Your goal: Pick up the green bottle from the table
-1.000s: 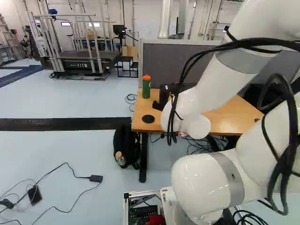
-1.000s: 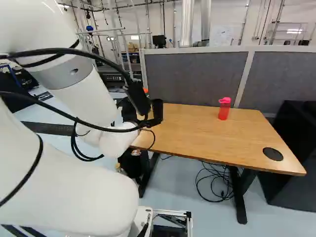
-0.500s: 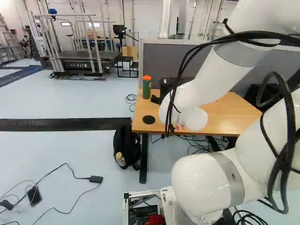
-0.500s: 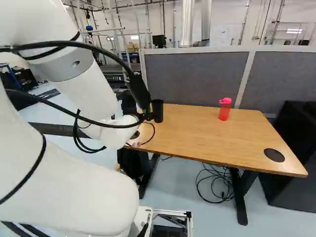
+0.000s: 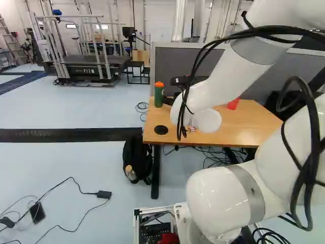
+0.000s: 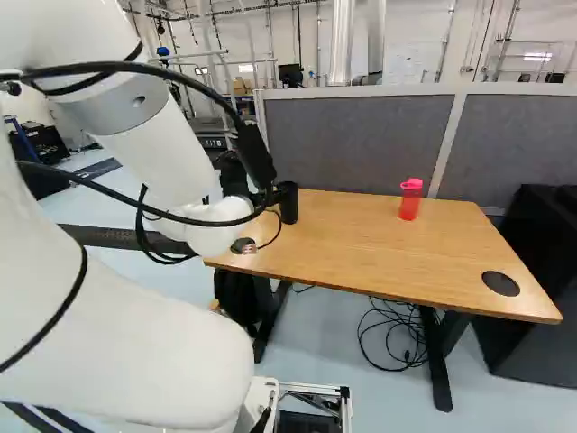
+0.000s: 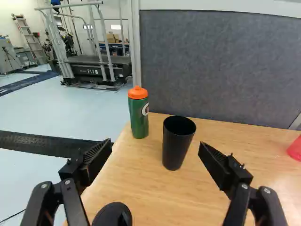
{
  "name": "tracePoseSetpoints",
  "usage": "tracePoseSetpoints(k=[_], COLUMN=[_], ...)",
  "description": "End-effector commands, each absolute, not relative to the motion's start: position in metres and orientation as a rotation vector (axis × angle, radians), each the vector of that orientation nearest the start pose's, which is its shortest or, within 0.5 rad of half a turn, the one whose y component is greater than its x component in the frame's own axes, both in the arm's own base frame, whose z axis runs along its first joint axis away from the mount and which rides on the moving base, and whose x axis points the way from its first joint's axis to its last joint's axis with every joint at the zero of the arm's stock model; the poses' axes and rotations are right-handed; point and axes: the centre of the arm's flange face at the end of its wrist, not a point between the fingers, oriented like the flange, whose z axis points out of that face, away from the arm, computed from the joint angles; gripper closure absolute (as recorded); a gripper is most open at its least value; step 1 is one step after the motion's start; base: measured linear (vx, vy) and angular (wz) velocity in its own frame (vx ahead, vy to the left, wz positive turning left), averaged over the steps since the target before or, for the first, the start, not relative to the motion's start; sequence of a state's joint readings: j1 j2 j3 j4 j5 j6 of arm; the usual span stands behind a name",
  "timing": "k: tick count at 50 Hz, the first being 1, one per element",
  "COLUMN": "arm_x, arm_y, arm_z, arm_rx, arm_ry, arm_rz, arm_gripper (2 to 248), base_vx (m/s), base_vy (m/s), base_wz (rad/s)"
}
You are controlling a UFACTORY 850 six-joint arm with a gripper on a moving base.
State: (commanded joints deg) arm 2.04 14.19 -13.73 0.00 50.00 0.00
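Note:
In the left base view my gripper (image 5: 168, 101) shows in part beside the green bottle (image 5: 159, 94), mostly hidden by the arm. In the wrist view the gripper (image 7: 155, 149) is open, its two fingers wide apart with nothing gripped. The green bottle (image 7: 139, 115), with an orange cap, stands upright ahead of the gripper, near the table's side edge. A black cup (image 7: 176, 146) stands closer, ahead of the gap between the fingers. Both are on the wooden table (image 7: 225, 146). The right base view does not show the bottle.
A red bottle (image 6: 410, 200) stands farther along the table. Grey partitions (image 6: 361, 140) rise behind it. A round black disc (image 5: 161, 130) lies in the tabletop near the front corner. A black backpack (image 5: 137, 158) leans by the table leg.
My arm and gripper have risen slightly in the left base view, and the red bottle has come out from behind the arm there. The base and the green bottle have not moved.

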Motion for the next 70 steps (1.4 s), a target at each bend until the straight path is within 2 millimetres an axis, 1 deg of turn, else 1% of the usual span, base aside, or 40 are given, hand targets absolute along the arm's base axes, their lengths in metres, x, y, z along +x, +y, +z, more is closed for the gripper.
tracePoseSetpoints(k=[13, 29, 36, 44, 62, 70], arm_x=[0.345, 0.376, 0.390, 0.406, 0.441, 0.457], arm_y=[0.016, 0.024, 0.027, 0.032, 0.041, 0.044], arm_z=[0.431, 0.450, 0.455, 0.454, 0.446, 0.443], arm_rx=[-2.393, -2.352, -2.357, -2.398, -2.505, -2.527], arm_ry=[-0.056, -0.074, -0.083, -0.093, -0.117, -0.122], arm_rz=[-1.988, -2.018, -2.006, -1.951, -1.801, -1.768], arm_gripper=[3, 3, 3, 3, 3, 3], base_vx=[0.000, 0.000, 0.000, 0.000, 0.000, 0.000], base_vy=[0.000, 0.000, 0.000, 0.000, 0.000, 0.000], base_wz=[0.000, 0.000, 0.000, 0.000, 0.000, 0.000])
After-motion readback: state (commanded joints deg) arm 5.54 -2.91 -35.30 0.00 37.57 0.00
